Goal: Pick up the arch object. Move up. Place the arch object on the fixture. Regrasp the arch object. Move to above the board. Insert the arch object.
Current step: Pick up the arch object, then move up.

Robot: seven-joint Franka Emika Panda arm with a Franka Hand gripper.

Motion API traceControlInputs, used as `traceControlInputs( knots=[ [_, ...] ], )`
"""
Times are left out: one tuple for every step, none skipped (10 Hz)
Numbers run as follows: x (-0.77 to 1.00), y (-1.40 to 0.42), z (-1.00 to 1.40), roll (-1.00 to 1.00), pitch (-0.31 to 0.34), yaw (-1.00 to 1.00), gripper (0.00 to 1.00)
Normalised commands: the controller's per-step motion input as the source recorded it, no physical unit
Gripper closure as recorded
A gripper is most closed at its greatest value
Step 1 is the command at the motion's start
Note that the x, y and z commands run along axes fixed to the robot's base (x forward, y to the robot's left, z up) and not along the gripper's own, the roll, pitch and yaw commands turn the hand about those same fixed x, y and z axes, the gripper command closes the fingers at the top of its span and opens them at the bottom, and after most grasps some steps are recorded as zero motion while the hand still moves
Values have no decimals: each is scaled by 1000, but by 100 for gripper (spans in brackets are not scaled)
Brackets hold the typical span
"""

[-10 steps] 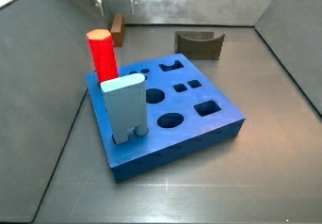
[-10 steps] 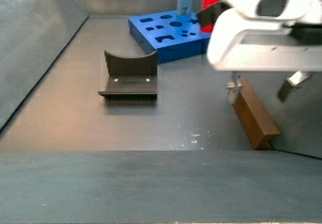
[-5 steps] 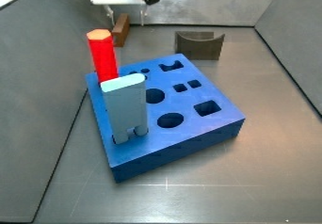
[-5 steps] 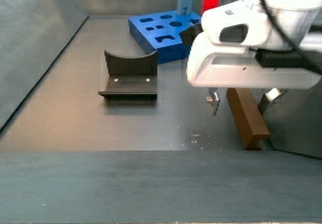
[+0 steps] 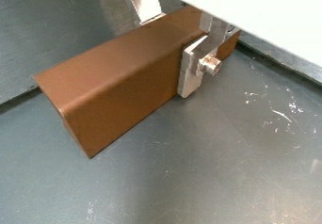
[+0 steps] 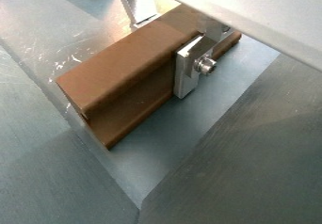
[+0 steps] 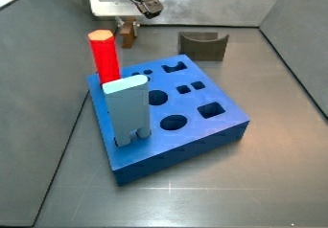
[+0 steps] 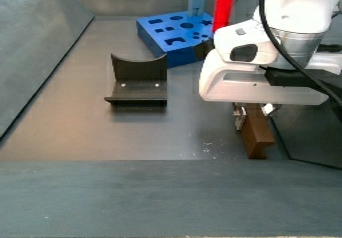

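Between gripper (image 5: pixel 176 35) fingers, arch object (image 5: pixel 120 87), clamped

The gripper (image 8: pixel 254 114) hangs low near the floor, wrist pointing down; its jaws stand closed against a brown piece.

We are looking at the arch object (image 5: pixel 120 87), which is showing a smooth, matt brown face like sanded wood, with crisp edges and no visible grain in both wrist views. The gripper (image 5: pixel 170 32), down at the floor around that bar, is presenting flat silver fingers (image 5: pixel 194 66) of brushed metal with a small bolt head, while its housing (image 8: pixel 261 77) is reading as glossy white plastic in a side view. The floor (image 5: pixel 239 162) is appearing as dull grey metal, lightly scratched and flecked. The board (image 7: pixel 193 112) is looking like matt blue plastic, the red cylinder (image 7: pixel 103 55) slightly glossier, the pale blue upright block (image 7: pixel 127 110) matt, and the fixture (image 8: pixel 136 80) dark and matt.
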Motion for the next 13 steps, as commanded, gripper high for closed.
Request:
traceControlInputs(
  knots=[
    [0, 0, 0, 0, 0, 0, 100],
    [0, 0, 0, 0, 0, 0, 100],
    [0, 0, 0, 0, 0, 0, 100],
    [0, 0, 0, 0, 0, 0, 100],
    [0, 0, 0, 0, 0, 0, 100],
    [0, 0, 0, 0, 0, 0, 100],
    [0, 0, 0, 0, 0, 0, 100],
    [0, 0, 0, 0, 0, 0, 100],
    [0, 0, 0, 0, 0, 0, 100],
    [0, 0, 0, 0, 0, 0, 100],
    [0, 0, 0, 0, 0, 0, 100],
    [0, 0, 833, 0, 0, 0, 100],
    [-30, 6, 790, -3, 23, -49, 100]
  ],
)
